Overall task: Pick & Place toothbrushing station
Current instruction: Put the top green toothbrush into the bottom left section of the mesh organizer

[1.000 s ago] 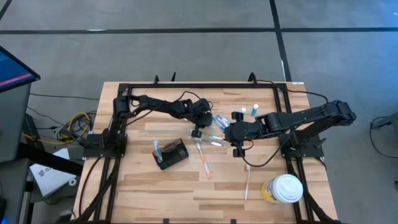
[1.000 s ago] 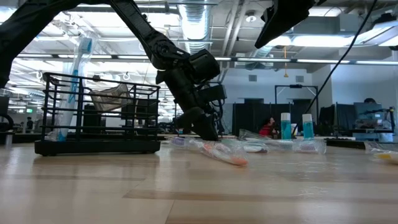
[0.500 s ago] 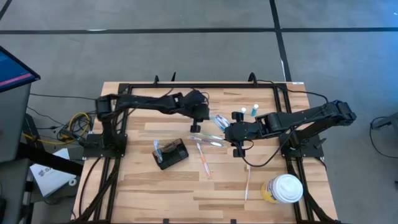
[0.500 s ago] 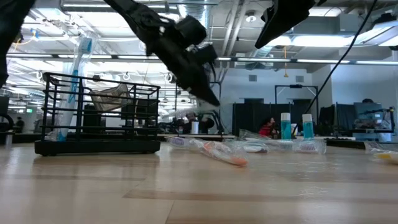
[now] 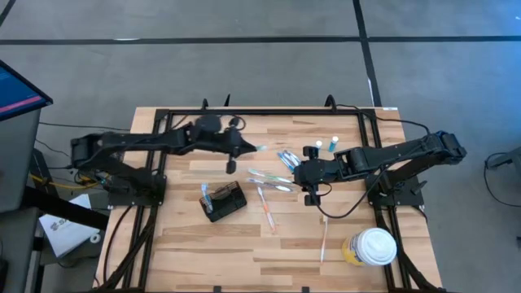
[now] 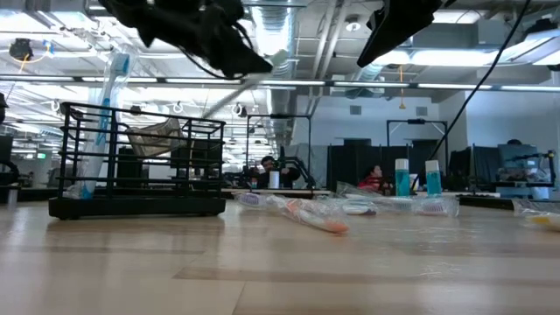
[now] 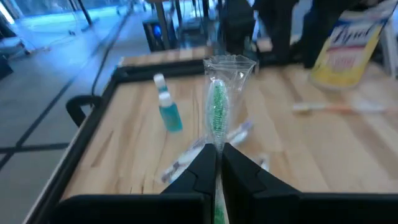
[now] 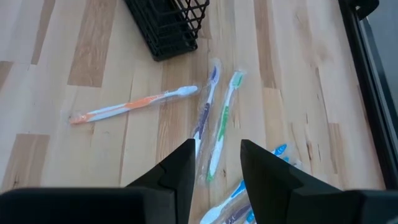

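The toothbrushing station, a small black mesh holder (image 5: 225, 200), stands on the table left of centre with a blue toothbrush (image 5: 207, 195) in it; it also shows in the low view (image 6: 136, 162). My left gripper (image 5: 242, 150) is high above the table, beyond the holder's far side, and is shut on a green toothbrush in a clear wrapper (image 7: 218, 109). My right gripper (image 5: 313, 176) hovers open and empty above loose wrapped toothbrushes (image 8: 221, 124) at the table's centre. My left gripper pinches the wrapped green toothbrush between its two fingers, just behind the head (image 7: 217, 144). The fingers lie along the toothbrush, and the head in its wrapper sticks out past the fingertips. The toothbrush is lifted clear of the table (image 6: 273, 61).
Several wrapped toothbrushes lie at the centre (image 5: 273, 181), with an orange one (image 5: 267, 212) nearer the front and another (image 5: 324, 238) to the right. Two small bottles (image 5: 326, 145) stand at the far side. A white-lidded yellowish cup (image 5: 370, 247) stands at the front right.
My left gripper has risen from the pile of toothbrushes with the wrapped green one and gone toward the table's left edge. The toothbrush is now lifted clear, high above the table. My right gripper has kept still.
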Tool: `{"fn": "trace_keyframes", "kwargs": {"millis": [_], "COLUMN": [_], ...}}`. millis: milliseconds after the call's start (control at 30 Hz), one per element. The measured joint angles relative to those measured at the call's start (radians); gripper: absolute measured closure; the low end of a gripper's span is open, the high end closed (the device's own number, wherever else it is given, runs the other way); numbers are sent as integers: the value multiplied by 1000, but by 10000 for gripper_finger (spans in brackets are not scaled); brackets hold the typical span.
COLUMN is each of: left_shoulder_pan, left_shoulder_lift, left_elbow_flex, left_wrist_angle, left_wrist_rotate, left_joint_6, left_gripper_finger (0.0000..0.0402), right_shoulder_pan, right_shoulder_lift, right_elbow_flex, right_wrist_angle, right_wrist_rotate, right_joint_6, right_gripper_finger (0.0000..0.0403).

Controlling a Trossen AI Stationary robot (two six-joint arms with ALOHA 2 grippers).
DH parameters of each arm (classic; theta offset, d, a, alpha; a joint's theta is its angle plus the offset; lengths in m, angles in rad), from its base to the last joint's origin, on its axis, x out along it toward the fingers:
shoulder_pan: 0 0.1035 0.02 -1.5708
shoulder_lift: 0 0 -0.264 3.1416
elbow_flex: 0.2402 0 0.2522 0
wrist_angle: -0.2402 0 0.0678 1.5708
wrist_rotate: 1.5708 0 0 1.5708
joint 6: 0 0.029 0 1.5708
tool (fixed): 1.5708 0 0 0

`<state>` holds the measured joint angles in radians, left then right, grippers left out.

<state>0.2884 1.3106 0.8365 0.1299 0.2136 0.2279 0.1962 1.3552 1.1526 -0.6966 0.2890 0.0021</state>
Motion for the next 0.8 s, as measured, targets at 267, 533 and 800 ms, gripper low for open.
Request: {"fn": "trace_keyframes", "kwargs": {"millis": [267, 533, 800], "left_shoulder_pan": [-5, -13, -36], "left_shoulder_lift": [-191, -314, -423], "left_elbow_flex": [-148, -291, -413], "left_wrist_angle": [124, 291, 426], "left_wrist_rotate": [9, 23, 24], "left_joint_6": [-117, -214, -313], "left_gripper_finger": [396, 396, 396], "right_shoulder_pan": [0, 0, 0], "right_shoulder_lift": [0, 0, 0], "right_elbow_flex": [0, 0, 0], "right_wrist_angle": [13, 23, 25], "right_wrist_rotate": [0, 0, 0], "right_joint_6": [0, 7, 10], "right_gripper_finger": [285, 285, 285]}}
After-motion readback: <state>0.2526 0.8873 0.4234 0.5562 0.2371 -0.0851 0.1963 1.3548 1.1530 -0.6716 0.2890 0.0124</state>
